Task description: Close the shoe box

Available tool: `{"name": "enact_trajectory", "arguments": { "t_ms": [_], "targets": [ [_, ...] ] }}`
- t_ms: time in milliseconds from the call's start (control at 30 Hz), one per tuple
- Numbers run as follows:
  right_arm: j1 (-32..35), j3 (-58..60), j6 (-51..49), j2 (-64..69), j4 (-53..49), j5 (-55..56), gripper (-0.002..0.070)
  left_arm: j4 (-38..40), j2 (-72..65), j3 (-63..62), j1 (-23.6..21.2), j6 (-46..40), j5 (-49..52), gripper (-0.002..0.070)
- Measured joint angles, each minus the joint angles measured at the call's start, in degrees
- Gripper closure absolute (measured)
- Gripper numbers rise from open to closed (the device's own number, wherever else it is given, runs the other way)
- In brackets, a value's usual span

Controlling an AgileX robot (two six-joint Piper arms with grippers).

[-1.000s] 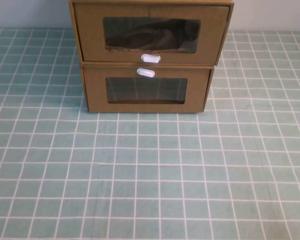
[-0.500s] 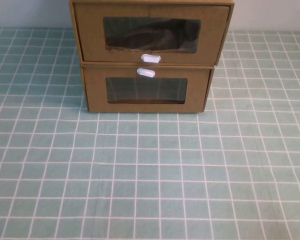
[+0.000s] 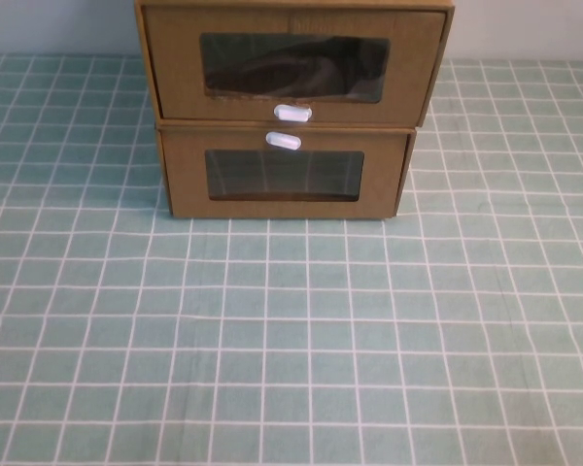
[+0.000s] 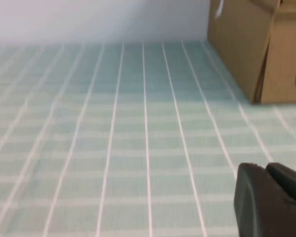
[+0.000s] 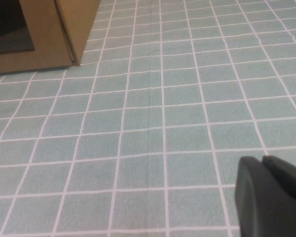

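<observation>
Two brown cardboard drawer boxes are stacked at the table's far middle. The upper one is the shoe box [image 3: 293,68], with a dark shoe behind its window and a white pull tab [image 3: 293,113] just below the window. Its drawer front stands a little forward of the box below. The lower box [image 3: 285,175] has its tab above its window. Neither gripper shows in the high view. My left gripper [image 4: 266,170] is shut and empty, well above the cloth to the left of the boxes. My right gripper [image 5: 263,163] is shut and empty, well above the cloth to their right.
A green cloth with a white grid [image 3: 291,340] covers the table. A pale wall [image 4: 89,19] runs behind it. The lower box's corner shows in the left wrist view [image 4: 281,64] and in the right wrist view [image 5: 64,29].
</observation>
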State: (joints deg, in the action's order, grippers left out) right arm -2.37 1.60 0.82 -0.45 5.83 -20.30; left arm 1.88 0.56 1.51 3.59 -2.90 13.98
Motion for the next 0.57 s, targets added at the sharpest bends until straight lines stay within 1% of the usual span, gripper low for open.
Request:
{"name": "enact_trajectory", "arguments": {
  "t_ms": [133,567],
  "targets": [
    [0.0,0.0,0.0,0.0,0.0,0.0,0.0688,-0.3,0.0,0.0,0.0,-0.7,5.8,0.068],
    [0.0,0.0,0.0,0.0,0.0,0.0,0.0688,-0.2,0.0,0.0,0.0,-1.2,6.4,0.068]
  ]
}}
